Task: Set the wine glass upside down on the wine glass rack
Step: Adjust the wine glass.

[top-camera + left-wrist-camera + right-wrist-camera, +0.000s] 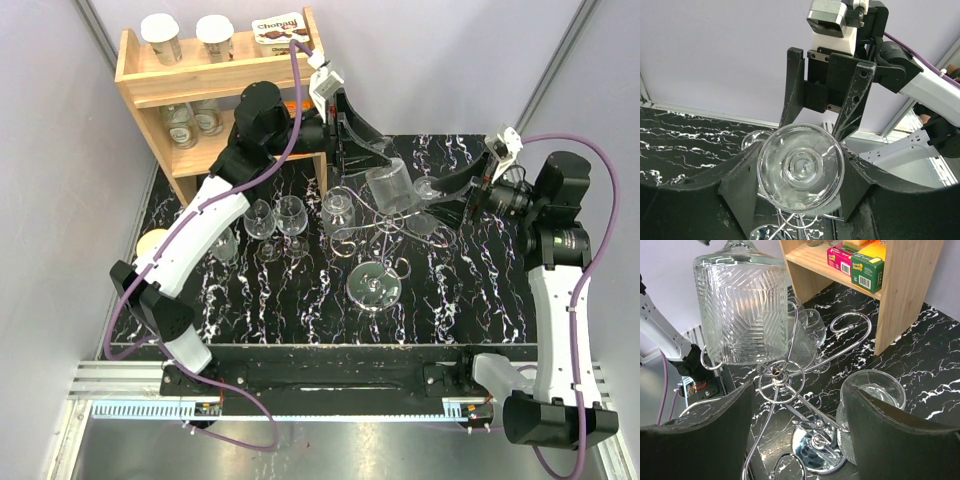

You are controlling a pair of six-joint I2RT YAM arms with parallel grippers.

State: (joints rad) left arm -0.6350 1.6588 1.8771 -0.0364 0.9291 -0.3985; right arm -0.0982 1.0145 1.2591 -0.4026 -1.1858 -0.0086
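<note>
My left gripper (372, 160) is shut on the wine glass (390, 187) and holds it upside down over the wine glass rack (372, 237). In the left wrist view the glass's round foot (801, 167) sits between my dark fingers (740, 185). In the right wrist view its cut-pattern bowl (742, 305) hangs beside the rack's top ring (777, 372), against a scroll arm. The rack's shiny disc base (822, 452) stands on the black marbled table (470, 290). My right gripper (440, 200) is open and empty, its fingers on either side of the rack's arms.
A wooden shelf (215, 75) with cups and boxes stands at the back left. Several wine glasses (277, 220) stand left of the rack. One more glass (872, 395) stands by my right finger. Pale grey walls close in both sides.
</note>
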